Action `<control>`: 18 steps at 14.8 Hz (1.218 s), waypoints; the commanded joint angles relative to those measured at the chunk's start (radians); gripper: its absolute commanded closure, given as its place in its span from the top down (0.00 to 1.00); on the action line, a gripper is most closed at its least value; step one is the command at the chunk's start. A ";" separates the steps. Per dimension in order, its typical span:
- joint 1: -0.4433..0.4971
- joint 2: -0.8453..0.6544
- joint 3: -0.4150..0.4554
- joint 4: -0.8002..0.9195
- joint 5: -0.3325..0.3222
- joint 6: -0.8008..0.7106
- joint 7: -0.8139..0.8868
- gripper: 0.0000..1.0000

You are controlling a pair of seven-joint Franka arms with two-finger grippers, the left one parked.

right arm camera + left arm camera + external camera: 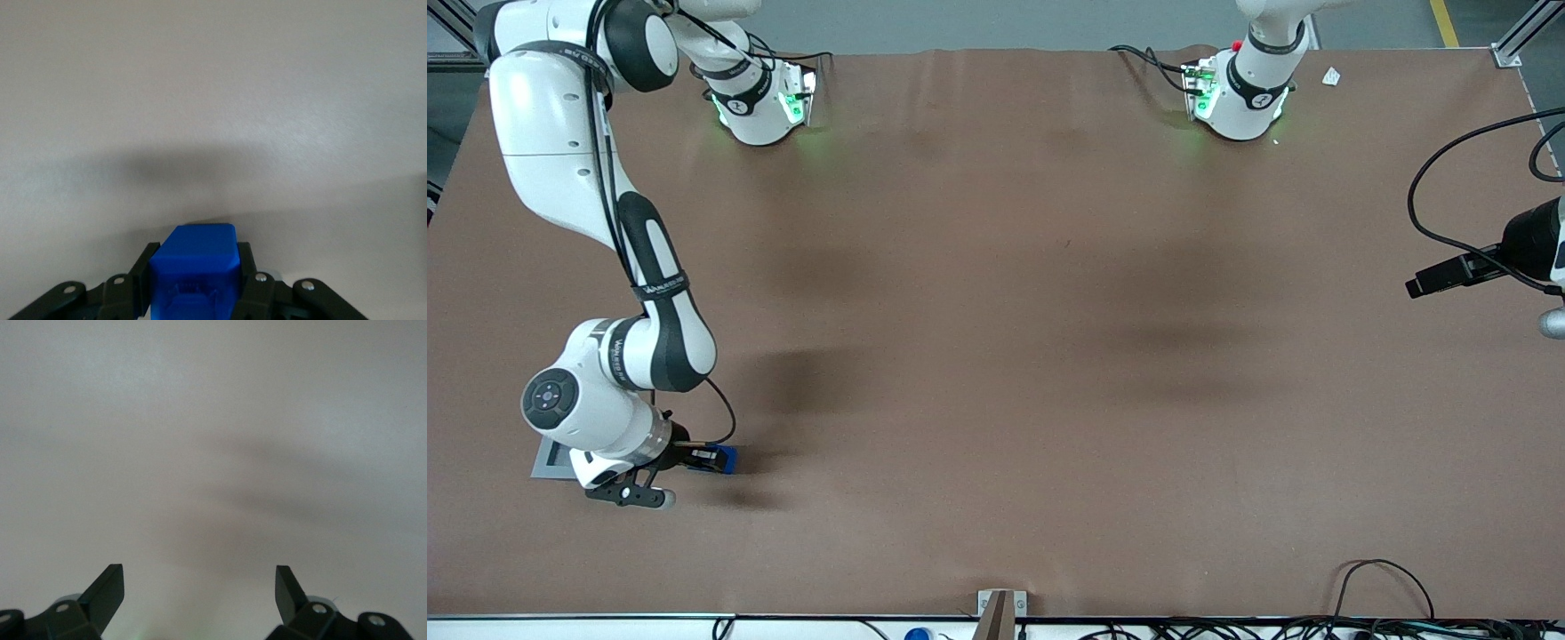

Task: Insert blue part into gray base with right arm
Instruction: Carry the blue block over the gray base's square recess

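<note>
Front view: end effector clamps blue part near desk's front edge; gray base mostly arm-hidden; misalignment risks jam.

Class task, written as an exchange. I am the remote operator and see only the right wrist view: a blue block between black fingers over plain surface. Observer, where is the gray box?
Observer: In the front view the gray box sits at the working arm's end of the table, mostly hidden under the right arm.
Operator: How far has the block got?
Observer: The blue block is beside the box, not in it; the gripper holds it toward the parked arm's end.
Operator: Is the grip firm?
Observer: The fingers press both sides of the block, so the gripper is shut on it.
</note>
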 commanded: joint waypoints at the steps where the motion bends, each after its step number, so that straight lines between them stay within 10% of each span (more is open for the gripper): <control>1: -0.053 -0.039 0.002 0.082 -0.006 -0.208 -0.071 0.04; 18: -0.302 0.002 0.010 0.245 0.060 -0.232 -0.350 0.00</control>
